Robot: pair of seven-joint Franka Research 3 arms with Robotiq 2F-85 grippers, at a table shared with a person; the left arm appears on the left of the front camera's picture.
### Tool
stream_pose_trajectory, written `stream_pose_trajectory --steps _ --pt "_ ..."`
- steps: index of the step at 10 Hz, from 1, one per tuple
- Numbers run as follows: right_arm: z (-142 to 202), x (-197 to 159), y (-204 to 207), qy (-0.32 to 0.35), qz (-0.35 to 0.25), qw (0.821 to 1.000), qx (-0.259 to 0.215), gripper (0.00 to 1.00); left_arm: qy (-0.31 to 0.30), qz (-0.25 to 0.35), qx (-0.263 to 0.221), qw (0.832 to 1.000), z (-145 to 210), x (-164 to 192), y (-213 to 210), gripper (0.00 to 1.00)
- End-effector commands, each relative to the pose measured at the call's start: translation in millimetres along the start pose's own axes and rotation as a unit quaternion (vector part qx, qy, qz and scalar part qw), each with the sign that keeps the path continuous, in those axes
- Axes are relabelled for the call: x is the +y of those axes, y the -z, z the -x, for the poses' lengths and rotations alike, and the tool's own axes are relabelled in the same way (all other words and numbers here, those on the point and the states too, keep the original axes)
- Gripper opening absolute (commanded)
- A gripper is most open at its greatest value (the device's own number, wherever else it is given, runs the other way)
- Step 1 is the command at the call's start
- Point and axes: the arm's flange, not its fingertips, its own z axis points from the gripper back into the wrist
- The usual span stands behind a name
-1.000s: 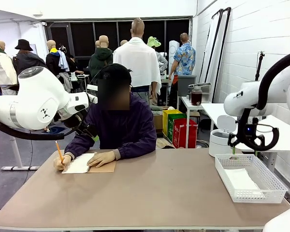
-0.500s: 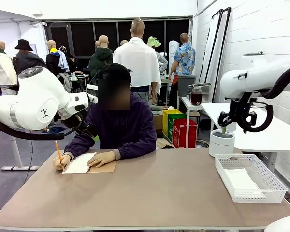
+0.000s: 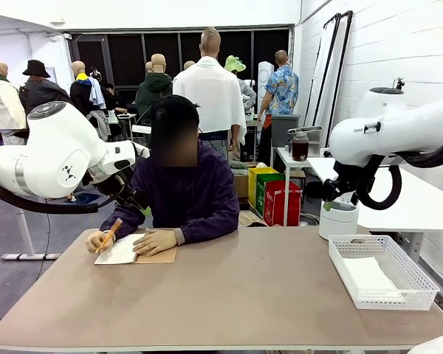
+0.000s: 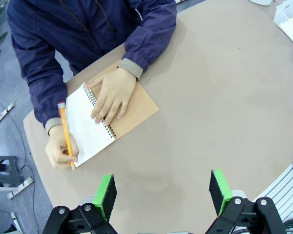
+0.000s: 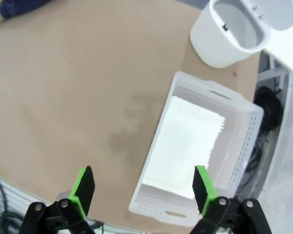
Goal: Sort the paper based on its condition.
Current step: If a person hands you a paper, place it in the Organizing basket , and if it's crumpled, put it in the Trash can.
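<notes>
A: Right gripper?
B: Jaws spread wide, holding nothing, above the white mesh basket. Left gripper is equally wide and empty, over the table near the spiral notebook.
A: Risk?
B: Reaching in while the person's hand and pencil work there could strike them.
A: Containers?
B: The basket holds flat white paper; the round white bin looks empty.

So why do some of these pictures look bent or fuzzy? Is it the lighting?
Front view: even indoor light, sharp, lines straight. Left wrist view: crisp, the notebook spiral reads clearly, but the wide lens bows the table edge. Right wrist view: softer overall, the basket mesh and the paper in it smear a little, and the table edge curves too.
</notes>
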Motion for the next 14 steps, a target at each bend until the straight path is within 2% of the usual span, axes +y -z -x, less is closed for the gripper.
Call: stream_pose_trajectory --steps 1,5,8,10,13,14 --pt "-2.6 -1.7 -4.3 0.011 -0.002 1.000 0.016 1.00 -0.001 0.001 0.000 1.000 -0.3 0.9 0.2 1.00" --pt "0.3 -0.9 -0.8 0.003 -0.001 1.000 0.006 1.00 -0.001 0.001 0.000 1.000 -0.3 0.9 0.2 1.00" --pt "2.4 38.7 -15.4 -0.074 -0.077 0.989 -0.098 1.00 -0.001 0.001 0.000 1.000 -0.3 0.9 0.2 1.00" --pt "10.5 58.5 -24.1 -0.120 -0.107 0.979 -0.127 1.00 -0.001 0.001 0.000 1.000 -0.3 0.9 0.2 1.00" --pt "30.2 87.9 -34.4 -0.185 -0.129 0.951 -0.212 1.00 -0.001 0.001 0.000 1.000 -0.3 0.9 0.2 1.00" --pt "32.9 95.5 -36.2 -0.201 -0.138 0.945 -0.220 1.00 -0.001 0.001 0.000 1.000 -0.3 0.9 0.2 1.00"
